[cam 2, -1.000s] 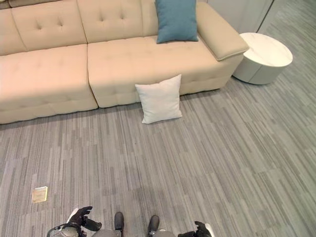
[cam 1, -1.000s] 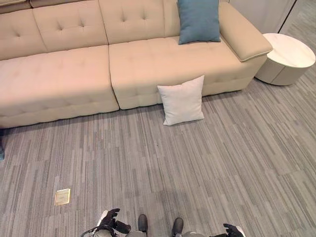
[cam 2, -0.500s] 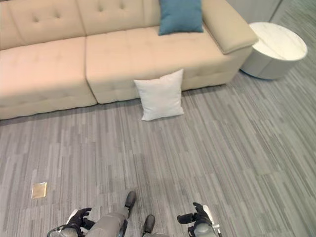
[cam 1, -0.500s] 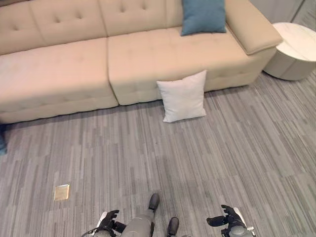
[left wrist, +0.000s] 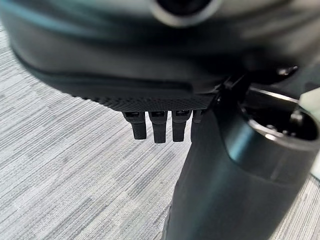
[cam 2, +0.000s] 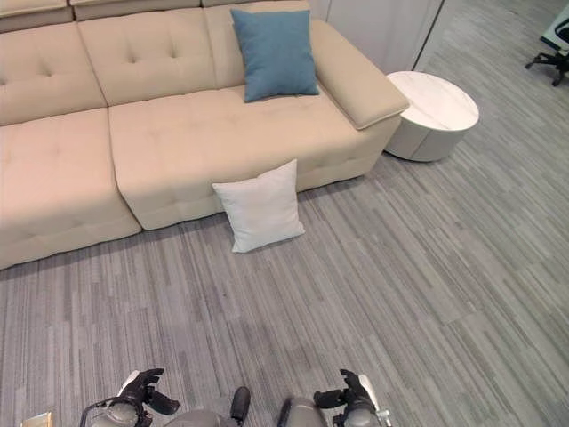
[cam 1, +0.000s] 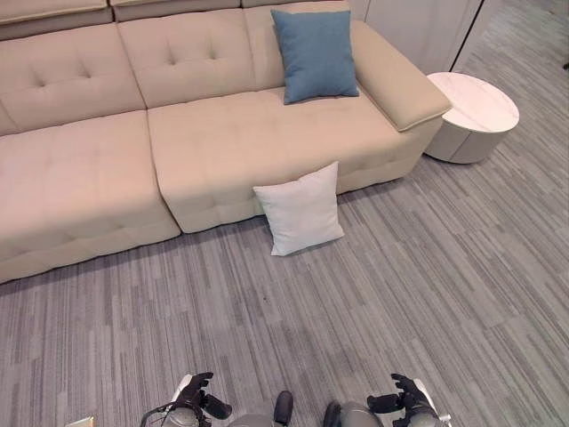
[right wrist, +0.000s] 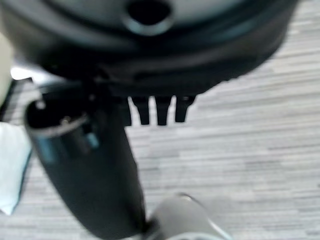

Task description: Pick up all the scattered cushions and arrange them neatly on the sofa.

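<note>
Fingers [left wrist: 159,131] of the left hand [cam 1: 197,403] and right hand [cam 1: 402,405] hang straight and relaxed, holding nothing, low above the carpet floor [cam 1: 427,285]. White cushion [cam 1: 300,210] leans against the sofa [cam 1: 213,142] front; blue cushion [cam 1: 314,54] stands on the seat beside the armrest.

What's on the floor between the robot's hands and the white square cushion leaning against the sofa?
Nothing: bare grey striped carpet separates the left hand and right hand from the white square cushion, seen in the left eye view.
</note>
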You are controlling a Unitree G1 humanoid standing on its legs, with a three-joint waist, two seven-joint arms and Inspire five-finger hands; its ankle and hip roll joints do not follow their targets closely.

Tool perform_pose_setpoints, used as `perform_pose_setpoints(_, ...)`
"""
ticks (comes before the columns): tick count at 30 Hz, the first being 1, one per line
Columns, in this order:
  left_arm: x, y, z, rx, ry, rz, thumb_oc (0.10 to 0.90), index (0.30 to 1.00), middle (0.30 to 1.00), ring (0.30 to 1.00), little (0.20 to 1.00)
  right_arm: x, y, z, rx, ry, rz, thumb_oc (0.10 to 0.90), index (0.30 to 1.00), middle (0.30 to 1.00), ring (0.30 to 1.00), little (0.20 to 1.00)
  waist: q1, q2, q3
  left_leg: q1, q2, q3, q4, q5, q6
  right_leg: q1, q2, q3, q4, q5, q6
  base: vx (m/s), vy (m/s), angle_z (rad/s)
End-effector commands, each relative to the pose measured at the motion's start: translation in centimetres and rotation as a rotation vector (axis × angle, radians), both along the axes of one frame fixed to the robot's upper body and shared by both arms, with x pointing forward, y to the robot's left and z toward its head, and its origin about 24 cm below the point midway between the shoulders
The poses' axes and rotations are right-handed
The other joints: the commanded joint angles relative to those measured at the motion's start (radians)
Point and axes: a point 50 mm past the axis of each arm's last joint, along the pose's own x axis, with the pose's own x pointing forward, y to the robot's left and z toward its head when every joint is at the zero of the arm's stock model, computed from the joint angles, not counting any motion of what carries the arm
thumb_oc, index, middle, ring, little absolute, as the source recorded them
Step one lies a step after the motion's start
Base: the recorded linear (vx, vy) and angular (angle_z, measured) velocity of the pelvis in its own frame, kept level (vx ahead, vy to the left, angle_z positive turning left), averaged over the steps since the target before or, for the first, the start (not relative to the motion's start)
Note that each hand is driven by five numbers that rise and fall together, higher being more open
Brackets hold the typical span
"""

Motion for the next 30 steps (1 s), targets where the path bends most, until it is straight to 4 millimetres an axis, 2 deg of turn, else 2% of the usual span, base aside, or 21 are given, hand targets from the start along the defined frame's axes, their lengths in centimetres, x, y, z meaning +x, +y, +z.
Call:
perform_pose_setpoints(1, 0.3, 0.2, 0.3, 0.015, -0.04, -0.003, 0.8, 0.9, 0.9, 0.9, 0.9, -0.2, -1.9, 0.4, -0.064, 0.016, 0.017, 0.8, 0.9, 0.9, 0.9, 0.9, -0.023, -0.008, 0.012, 0.036, 0.05, -0.09, 0.046, -0.12, -0.058, 0.031, 0.066, 0.046, -0.221, 0.224, 0.039, 0.31, -0.082, 0.05)
perform_pose_setpoints(4, 0.1, 0.1, 0.1, 0.015, -0.029, -0.003, 0.8, 0.9, 0.9, 0.9, 0.9, -0.8, -2.0, 0.2, -0.062, 0.033, 0.008, 0.8, 0.9, 0.9, 0.9, 0.9, -0.029, -0.017, 0.0, 0.064, 0.057, -0.095, 0.039, -0.143, -0.069, 0.062, 0.062, 0.047, -0.247, 0.236, 0.029, 0.28, -0.126, 0.37)
perform_pose_setpoints(6, -0.7, -0.2, -0.2, 0.003, -0.003, 0.001, 0.8, 0.9, 0.9, 0.9, 0.9, -1.5, -2.3, 0.1, -0.057, 0.044, -0.022, 0.8, 0.9, 0.9, 0.9, 0.9, -0.036, -0.008, -0.03, 0.091, 0.098, -0.115, 0.06, -0.149, -0.095, 0.086, 0.074, 0.043, -0.218, 0.218, 0.003, 0.42, -0.233, 0.55)
perform_pose_setpoints(7, -0.9, -0.3, -0.3, -0.001, 0.004, 0.001, 0.8, 0.9, 0.9, 0.9, 0.9, -1.5, -2.3, 0.1, -0.051, 0.04, -0.031, 0.8, 0.9, 0.9, 0.9, 0.9, -0.037, -0.004, -0.034, 0.081, 0.112, -0.115, 0.092, -0.134, -0.111, 0.098, 0.078, 0.037, -0.213, 0.207, -0.005, 0.29, -0.182, 0.65)
perform_pose_setpoints(8, -0.9, -0.3, -0.3, -0.001, 0.004, 0.001, 0.8, 0.9, 0.9, 0.9, 0.9, -1.5, -2.3, 0.1, -0.051, 0.04, -0.031, 0.8, 0.9, 0.9, 0.9, 0.9, -0.039, -0.003, -0.034, 0.08, 0.113, -0.117, 0.094, -0.136, -0.111, 0.099, 0.078, 0.035, -0.213, 0.207, -0.005, 0.17, -0.137, 0.52)
perform_pose_setpoints(9, -0.9, -0.3, -0.3, -0.001, 0.008, -0.004, 0.8, 0.9, 0.9, 0.9, 0.9, -1.4, -2.3, 0.1, -0.049, 0.034, -0.038, 0.8, 0.9, 0.9, 0.9, 0.9, -0.039, -0.001, -0.036, 0.068, 0.12, -0.119, 0.134, -0.113, -0.124, 0.114, 0.088, 0.043, -0.212, 0.195, -0.016, 0.2, -0.183, 0.41)
perform_pose_setpoints(10, -0.4, -0.5, -0.2, -0.009, -0.006, -0.017, 0.8, 0.9, 0.9, 0.9, 0.9, -0.9, -2.3, 0.3, -0.043, 0.013, -0.048, 0.8, 0.9, 0.9, 0.9, 0.9, -0.032, -0.003, -0.025, 0.011, 0.117, -0.111, 0.274, -0.044, -0.153, 0.159, 0.101, 0.055, -0.229, 0.178, -0.034, 0.2, -0.181, 0.15)
perform_pose_setpoints(11, -0.4, -0.5, -0.2, -0.009, -0.007, -0.017, 0.8, 0.9, 0.9, 0.9, 0.9, -0.9, -2.3, 0.3, -0.043, 0.012, -0.049, 0.8, 0.9, 0.9, 0.9, 0.9, -0.032, -0.002, -0.025, 0.009, 0.117, -0.112, 0.28, -0.047, -0.153, 0.16, 0.101, 0.054, -0.229, 0.178, -0.034, 0.17, -0.177, -0.02)
perform_pose_setpoints(13, 0.7, -0.7, 0.2, -0.019, -0.044, -0.021, 0.8, 0.9, 0.9, 0.9, 0.9, -0.2, -2.5, 0.7, -0.047, -0.018, -0.054, 0.8, 0.9, 0.9, 0.9, 0.9, -0.018, -0.022, 0.003, -0.098, 0.103, -0.092, 0.469, 0.014, -0.153, 0.198, 0.099, 0.075, -0.238, 0.167, -0.057, 0.1, -0.148, -0.14)
perform_pose_setpoints(15, 1.4, -0.8, 0.5, -0.025, -0.07, -0.03, 0.8, 0.9, 0.9, 0.9, 0.9, 0.0, -2.9, 0.8, -0.055, -0.026, -0.069, 0.8, 0.9, 0.9, 0.9, 0.9, -0.004, -0.035, 0.02, -0.178, 0.098, -0.058, 0.588, 0.005, -0.144, 0.227, 0.093, 0.081, -0.251, 0.156, -0.071, 0.14, -0.144, 0.04)
perform_pose_setpoints(16, 2.1, -1.3, 0.7, -0.034, -0.092, -0.048, 0.8, 0.9, 0.9, 0.9, 0.9, 0.0, -3.1, 0.9, -0.063, -0.022, -0.072, 0.8, 0.9, 0.9, 0.9, 0.9, 0.004, -0.04, 0.021, -0.226, 0.075, -0.039, 0.557, -0.042, -0.133, 0.253, 0.089, 0.082, -0.263, 0.14, -0.07, 0.16, -0.103, 0.0)
perform_pose_setpoints(17, 2.1, -1.4, 0.7, -0.034, -0.092, -0.048, 0.8, 0.9, 0.9, 0.9, 0.9, 0.0, -3.1, 0.9, -0.063, -0.022, -0.073, 0.8, 0.9, 0.9, 0.9, 0.9, 0.005, -0.038, 0.023, -0.224, 0.077, -0.038, 0.56, -0.046, -0.132, 0.256, 0.091, 0.083, -0.263, 0.139, -0.07, 0.21, -0.07, -0.03)
perform_pose_setpoints(19, 2.3, -1.8, 0.7, -0.042, -0.097, -0.062, 0.8, 0.9, 0.9, 0.9, 0.9, -0.1, -3.2, 0.9, -0.07, -0.023, -0.07, 0.8, 0.9, 0.9, 0.9, 0.9, 0.01, -0.039, 0.008, -0.238, 0.043, -0.027, 0.452, -0.103, -0.118, 0.278, 0.091, 0.078, -0.276, 0.122, -0.057, 0.22, -0.021, 0.01)
perform_pose_setpoints(20, 2.2, -1.9, 0.6, -0.047, -0.094, -0.064, 0.8, 0.9, 0.9, 0.9, 0.9, -0.1, -3.3, 0.9, -0.073, -0.021, -0.067, 0.8, 0.9, 0.9, 0.9, 0.9, 0.014, -0.034, 0.006, -0.227, 0.03, -0.026, 0.386, -0.108, -0.114, 0.292, 0.097, 0.081, -0.277, 0.111, -0.053, 0.32, 0.017, -0.07)
perform_pose_setpoints(21, 1.9, -1.8, 0.5, -0.047, -0.078, -0.065, 0.8, 0.9, 0.9, 0.9, 0.9, -0.4, -3.5, 0.9, -0.095, -0.005, -0.054, 0.8, 0.9, 0.9, 0.9, 0.9, 0.029, -0.01, -0.009, -0.232, 0.004, -0.032, 0.236, -0.05, -0.114, 0.314, 0.127, 0.084, -0.271, 0.086, -0.052, 0.23, 0.026, -0.04)
perform_pose_setpoints(24, 1.3, -1.7, 0.3, -0.048, -0.065, -0.052, 0.8, 0.9, 0.9, 0.9, 0.9, -0.6, -3.5, 0.8, -0.086, 0.007, -0.051, 0.8, 0.9, 0.9, 0.9, 0.9, 0.037, -0.009, -0.02, -0.216, 0.006, -0.04, 0.211, -0.032, -0.114, 0.33, 0.129, 0.098, -0.258, 0.072, -0.047, 0.2, 0.056, -0.1)
perform_pose_setpoints(26, -0.3, -1.3, -0.3, -0.055, -0.015, -0.008, 0.8, 0.9, 0.9, 0.9, 0.9, -1.2, -3.2, 0.5, -0.082, 0.032, -0.03, 0.8, 0.9, 0.9, 0.9, 0.9, 0.056, 0.002, -0.045, -0.168, -0.001, -0.063, 0.184, -0.047, -0.092, 0.343, 0.12, 0.092, -0.197, 0.04, -0.035, 0.2, 0.074, -0.43)
perform_pose_setpoints(27, -0.4, -1.3, -0.3, -0.055, -0.014, -0.008, 0.8, 0.9, 0.9, 0.9, 0.9, -1.2, -3.2, 0.5, -0.082, 0.032, -0.03, 0.8, 0.9, 0.9, 0.9, 0.9, 0.057, 0.002, -0.045, -0.166, -0.002, -0.062, 0.183, -0.047, -0.092, 0.344, 0.12, 0.093, -0.196, 0.039, -0.035, 0.12, 0.065, -0.27)
perform_pose_setpoints(30, -1.5, -0.6, -0.5, -0.057, 0.016, 0.046, 0.8, 0.9, 0.9, 0.9, 0.9, -1.2, -3.0, 0.4, -0.081, 0.042, -0.003, 0.8, 0.9, 0.9, 0.9, 0.9, 0.074, 0.019, -0.042, -0.135, 0.004, -0.06, 0.189, -0.071, -0.058, 0.258, 0.083, 0.067, 0.034, 0.055, 0.002, 0.07, 0.097, -0.29)
